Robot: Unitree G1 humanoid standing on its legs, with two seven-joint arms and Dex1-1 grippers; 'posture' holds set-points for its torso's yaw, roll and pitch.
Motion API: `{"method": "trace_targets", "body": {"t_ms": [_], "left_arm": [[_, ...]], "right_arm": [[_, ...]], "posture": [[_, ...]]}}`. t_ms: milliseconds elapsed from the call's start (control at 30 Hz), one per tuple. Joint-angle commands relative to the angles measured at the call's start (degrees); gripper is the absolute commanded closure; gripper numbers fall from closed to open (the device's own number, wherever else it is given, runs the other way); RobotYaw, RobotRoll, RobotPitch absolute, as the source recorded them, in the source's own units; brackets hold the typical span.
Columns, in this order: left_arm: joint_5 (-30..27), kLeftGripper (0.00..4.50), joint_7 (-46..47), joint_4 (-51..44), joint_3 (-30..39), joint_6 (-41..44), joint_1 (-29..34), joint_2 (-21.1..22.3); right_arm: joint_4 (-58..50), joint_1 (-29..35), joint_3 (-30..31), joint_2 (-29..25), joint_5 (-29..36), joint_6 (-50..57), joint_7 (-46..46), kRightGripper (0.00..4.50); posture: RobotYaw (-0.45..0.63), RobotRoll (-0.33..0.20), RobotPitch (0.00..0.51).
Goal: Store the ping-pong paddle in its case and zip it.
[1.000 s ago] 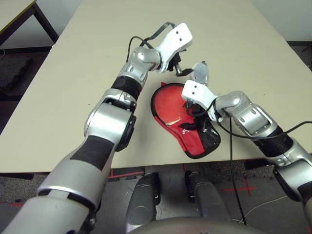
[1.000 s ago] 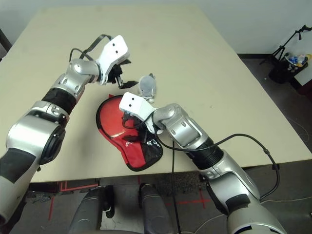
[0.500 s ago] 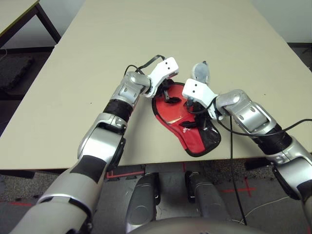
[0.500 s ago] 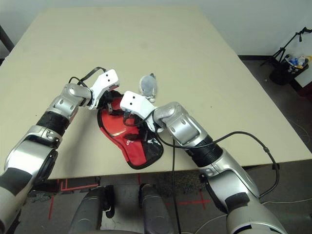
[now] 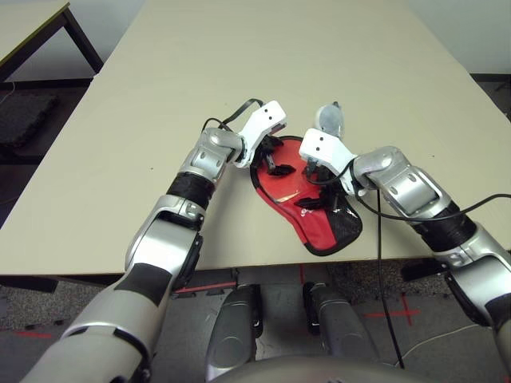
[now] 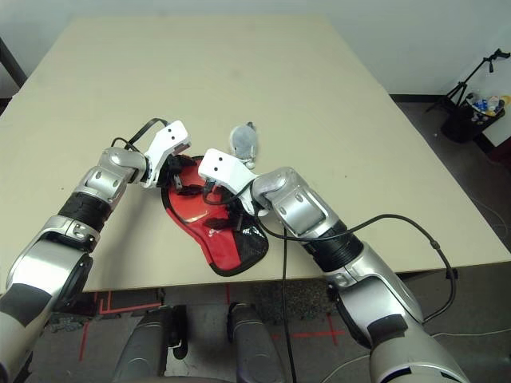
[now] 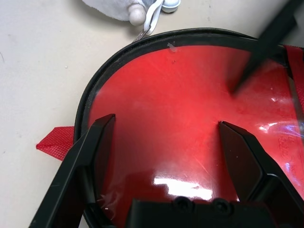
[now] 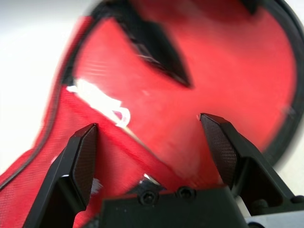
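Case [image 5: 319,233] lies flat on the table [image 5: 96,199], near its front edge, with both grippers over it. The left gripper [image 7: 166,118] stands wide above the rounded end; the right gripper [image 8: 148,118] is wide too, over the narrower part, and neither holds anything. I see no paddle lying loose; it may be inside, behind the shiny red front [image 7: 166,95], but I cannot be sure.

I expect light, floppy cloth at the mesh end [image 5: 345,225], and a smooth, slippery front that offers poor grip from above. If the paddle is inside, the round part should feel stiff. Better holds are the 2 edges: pinch the black piping [image 7: 113,61] or the small red tab [image 7: 56,142] to steady it, and use a light touch on any zipper pull, since the cloth could bunch or slide.
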Motion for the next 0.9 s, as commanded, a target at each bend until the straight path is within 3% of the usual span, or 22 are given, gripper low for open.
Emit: {"method": "trace_targets", "body": {"t_ms": [33, 100, 233, 600, 900], "left_arm": [[1.85, 0.04, 0.19, 3.49, -3.09, 1.62, 3.23, -0.45], [1.82, 0.04, 0.30, 3.58, -3.16, 1.56, 3.27, -0.66], [1.92, 0.04, 0.73, 3.93, -3.33, 1.08, 3.33, -1.28], [2.06, 0.04, 1.35, 4.03, -3.38, 0.62, 3.87, -2.33], [1.97, 0.04, 1.70, 3.64, -3.47, 0.58, 3.62, -2.64]], "right_arm": [[2.62, -6.49, -6.44, 0.55, 0.24, 3.08, -3.48, 0.00], [8.12, -12.91, -10.67, 1.77, -1.13, 2.54, -8.88, 0.00], [18.76, -18.58, -15.94, 5.01, -3.52, -3.81, -19.32, 0.00], [35.72, -16.65, -14.91, 11.36, -8.33, -13.09, -25.78, 0.00], [44.78, -17.17, -14.17, 12.41, -11.55, -14.74, -27.05, 0.00]], "posture": [[-0.02, 0.000, 0.177], [-0.02, 0.000, 0.176], [-0.03, 0.000, 0.173], [-0.02, 0.000, 0.169], [-0.01, 0.000, 0.169]]}}
